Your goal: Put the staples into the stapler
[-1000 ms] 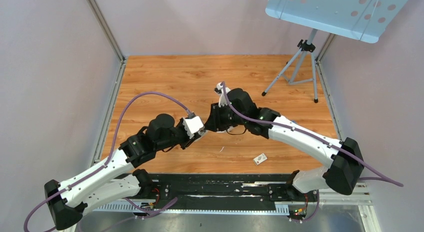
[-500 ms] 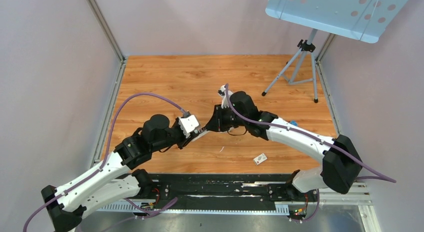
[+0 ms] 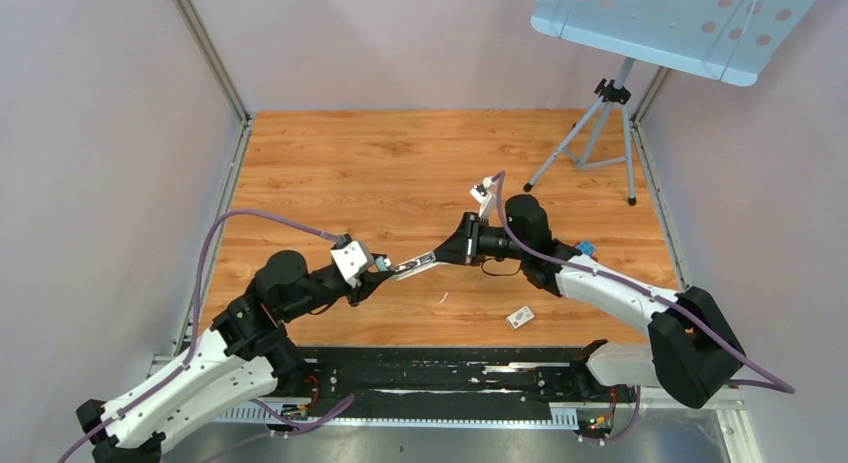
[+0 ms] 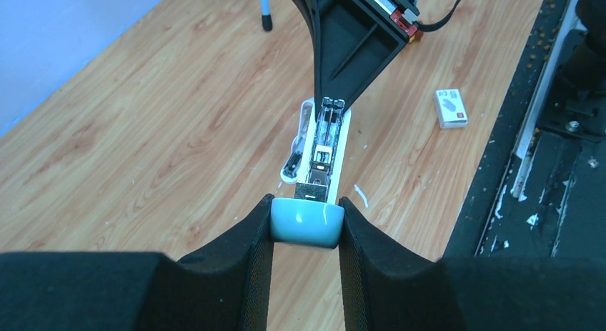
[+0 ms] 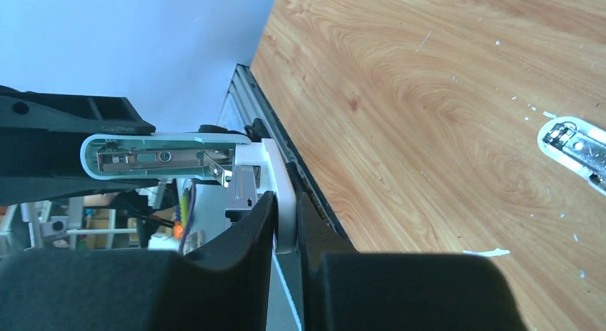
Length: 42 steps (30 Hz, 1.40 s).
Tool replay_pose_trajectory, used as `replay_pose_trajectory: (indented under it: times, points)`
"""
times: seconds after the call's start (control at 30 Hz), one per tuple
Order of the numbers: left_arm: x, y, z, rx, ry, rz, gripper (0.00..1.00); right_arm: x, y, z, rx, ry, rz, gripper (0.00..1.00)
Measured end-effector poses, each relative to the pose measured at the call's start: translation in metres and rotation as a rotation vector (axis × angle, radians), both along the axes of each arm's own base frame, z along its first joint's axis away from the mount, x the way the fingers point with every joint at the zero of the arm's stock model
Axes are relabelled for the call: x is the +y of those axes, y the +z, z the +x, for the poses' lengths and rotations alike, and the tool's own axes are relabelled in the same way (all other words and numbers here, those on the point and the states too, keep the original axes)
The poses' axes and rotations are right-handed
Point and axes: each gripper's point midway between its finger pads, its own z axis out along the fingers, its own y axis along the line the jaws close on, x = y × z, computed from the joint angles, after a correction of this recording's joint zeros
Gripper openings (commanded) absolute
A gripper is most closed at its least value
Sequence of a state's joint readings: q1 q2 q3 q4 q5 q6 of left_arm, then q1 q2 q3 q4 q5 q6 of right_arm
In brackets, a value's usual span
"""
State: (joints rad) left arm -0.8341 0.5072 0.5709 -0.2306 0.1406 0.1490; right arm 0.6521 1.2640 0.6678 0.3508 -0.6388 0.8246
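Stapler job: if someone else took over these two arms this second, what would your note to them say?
Left gripper: shut on the stapler's blue end.
Right gripper: shut on its white far end.
The stapler hangs above the table between them, opened, metal channel showing.
Staples: none that I can make out. A small white box lies on the table, right arm's side.
Done: stapler picked up and opened. Left: fetch staples, lay them in the channel, close it.
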Motion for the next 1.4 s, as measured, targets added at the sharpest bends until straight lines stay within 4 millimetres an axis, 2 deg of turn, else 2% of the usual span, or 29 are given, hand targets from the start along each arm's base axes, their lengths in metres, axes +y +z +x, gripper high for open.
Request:
replay_pose_trajectory:
  times: [0.2, 0.53, 0.73, 1.27, 1.4]
  points:
    - [0.0, 0.008, -0.007, -0.036, -0.018, -0.089, 0.0, -0.012, 0.005, -0.008, 0.05, -0.002, 0.087, 0.0]
    - [0.004, 0.036, -0.014, -0.146, -0.032, -0.239, 0.0, -0.029, 0.045, -0.016, 0.068, -0.04, 0.241, 0.0]
    - [0.004, 0.049, -0.016, -0.178, -0.035, -0.312, 0.0, -0.037, 0.06, -0.018, 0.077, -0.056, 0.305, 0.0]
    - [0.002, 0.055, -0.017, -0.181, -0.041, -0.379, 0.0, -0.043, 0.07, -0.023, 0.143, -0.073, 0.412, 0.0]
    - [0.002, 0.05, -0.018, -0.179, -0.043, -0.424, 0.0, -0.044, 0.067, -0.023, 0.168, -0.082, 0.418, 0.0]
